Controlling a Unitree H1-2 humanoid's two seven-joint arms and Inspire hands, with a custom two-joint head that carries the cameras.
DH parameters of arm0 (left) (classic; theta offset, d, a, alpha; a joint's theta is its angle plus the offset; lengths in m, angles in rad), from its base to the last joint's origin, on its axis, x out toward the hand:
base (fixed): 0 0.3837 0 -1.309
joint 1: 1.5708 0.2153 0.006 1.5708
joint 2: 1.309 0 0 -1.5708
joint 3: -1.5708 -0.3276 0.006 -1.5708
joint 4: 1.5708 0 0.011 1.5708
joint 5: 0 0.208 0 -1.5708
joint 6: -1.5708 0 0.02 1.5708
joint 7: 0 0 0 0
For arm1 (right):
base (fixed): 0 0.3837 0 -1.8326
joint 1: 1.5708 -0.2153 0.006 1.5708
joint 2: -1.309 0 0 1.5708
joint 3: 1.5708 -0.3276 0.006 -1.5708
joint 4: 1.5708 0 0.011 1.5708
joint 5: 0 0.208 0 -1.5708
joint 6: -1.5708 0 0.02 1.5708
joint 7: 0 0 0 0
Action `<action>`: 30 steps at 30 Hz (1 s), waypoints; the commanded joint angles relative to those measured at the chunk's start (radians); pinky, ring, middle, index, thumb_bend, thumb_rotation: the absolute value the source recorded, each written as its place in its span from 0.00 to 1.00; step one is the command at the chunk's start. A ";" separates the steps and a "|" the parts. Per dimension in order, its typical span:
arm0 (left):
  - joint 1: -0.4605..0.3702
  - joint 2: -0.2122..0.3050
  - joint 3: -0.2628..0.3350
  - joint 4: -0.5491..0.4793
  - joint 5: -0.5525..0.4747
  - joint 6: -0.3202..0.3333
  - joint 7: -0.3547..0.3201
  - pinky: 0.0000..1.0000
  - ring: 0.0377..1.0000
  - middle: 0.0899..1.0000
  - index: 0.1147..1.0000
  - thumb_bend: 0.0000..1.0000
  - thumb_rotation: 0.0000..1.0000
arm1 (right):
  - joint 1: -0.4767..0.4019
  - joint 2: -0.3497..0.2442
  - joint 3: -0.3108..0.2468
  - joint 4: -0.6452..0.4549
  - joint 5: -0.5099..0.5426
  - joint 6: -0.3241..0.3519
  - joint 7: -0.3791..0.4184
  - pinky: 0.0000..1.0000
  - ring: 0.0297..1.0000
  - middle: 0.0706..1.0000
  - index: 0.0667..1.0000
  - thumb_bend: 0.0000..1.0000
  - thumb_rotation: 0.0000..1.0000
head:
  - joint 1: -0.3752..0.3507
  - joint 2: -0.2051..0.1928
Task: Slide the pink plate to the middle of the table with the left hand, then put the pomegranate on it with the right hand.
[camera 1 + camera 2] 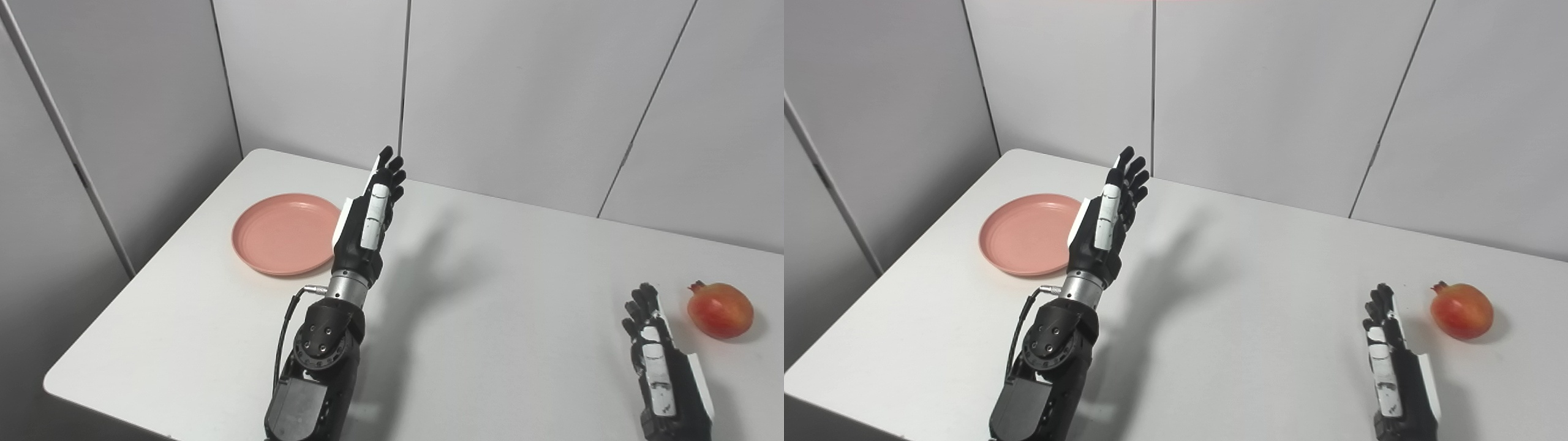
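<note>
A pink plate [285, 234] lies flat near the table's left side. My left hand [370, 211] is raised above the table just right of the plate's right rim, fingers stretched out and open, holding nothing. A red pomegranate [720, 309] rests on the table at the far right. My right hand [658, 355] lies low near the front right, just left of the fruit, open and apart from it.
The white table [490, 288] is bounded by grey partition walls at the back and left. Its left edge and back left corner are close to the plate's side.
</note>
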 commanded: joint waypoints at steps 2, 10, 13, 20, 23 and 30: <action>-0.055 0.034 0.025 -0.033 0.009 0.011 0.021 0.95 0.95 0.95 0.94 0.79 1.00 | -0.006 0.005 0.002 -0.020 0.015 -0.040 0.010 1.00 1.00 1.00 1.00 0.58 0.96 | 0.002 -0.001; -0.083 0.127 0.091 0.045 0.019 -0.049 0.043 0.93 0.92 0.92 0.92 0.79 1.00 | -0.004 -0.002 -0.003 -0.024 0.025 -0.031 0.024 1.00 1.00 1.00 1.00 0.56 0.98 | 0.015 -0.002; -0.094 0.148 0.109 0.066 0.019 -0.050 0.053 0.92 0.91 0.91 0.90 0.79 1.00 | -0.004 -0.002 -0.006 -0.025 0.037 -0.025 0.027 1.00 1.00 1.00 1.00 0.57 0.97 | 0.018 -0.003; -0.108 0.187 0.145 0.097 0.030 -0.052 0.081 0.90 0.88 0.87 0.85 0.83 1.00 | -0.008 -0.001 -0.008 -0.026 0.038 -0.021 0.023 1.00 1.00 1.00 1.00 0.56 0.96 | 0.025 -0.009; -0.106 0.196 0.159 0.094 0.051 -0.059 0.106 0.89 0.87 0.87 0.86 0.83 1.00 | -0.008 -0.004 -0.006 -0.026 0.039 -0.022 0.026 1.00 1.00 1.00 1.00 0.57 0.96 | 0.025 -0.009; -0.103 0.232 0.208 0.091 0.079 -0.076 0.161 0.83 0.83 0.82 0.80 0.81 1.00 | -0.007 -0.014 -0.004 -0.028 0.042 -0.026 0.036 1.00 1.00 1.00 1.00 0.59 0.98 | 0.030 -0.008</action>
